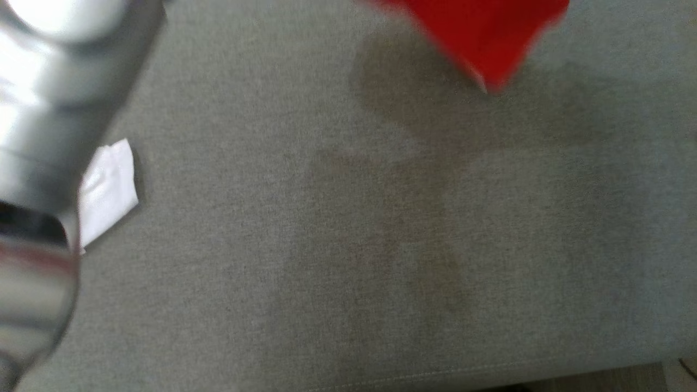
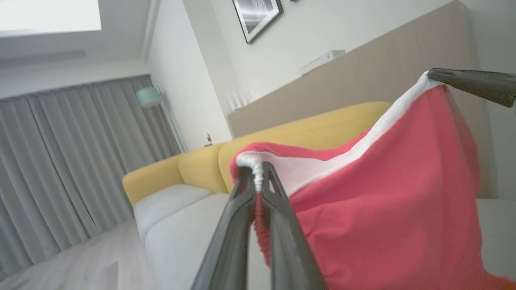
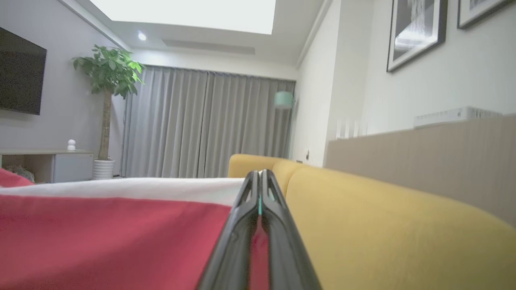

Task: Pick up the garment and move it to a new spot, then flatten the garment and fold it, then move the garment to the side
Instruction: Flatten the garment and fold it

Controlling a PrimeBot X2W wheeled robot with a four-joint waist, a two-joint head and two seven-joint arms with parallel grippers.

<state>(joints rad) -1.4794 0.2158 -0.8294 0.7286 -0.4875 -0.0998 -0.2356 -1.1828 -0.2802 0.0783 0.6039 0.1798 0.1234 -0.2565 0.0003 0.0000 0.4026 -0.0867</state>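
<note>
So, left gripper (image 2: 257,169) is pinching shut on the red garment (image 2: 395,201) at its white hem | right gripper (image 3: 260,174) is clamping tight on another hem corner | garment is hanging stretched between them above the grey sofa seat (image 1: 348,245)

A bright ceiling panel (image 3: 189,14) gives soft, even light. In the head view the red garment (image 1: 479,38) is motion-blurred at the far edge of the cushion (image 1: 272,305), a faint shadow (image 1: 425,114) beneath it; the silvery forearm (image 1: 49,109) glares, out of focus.
</note>
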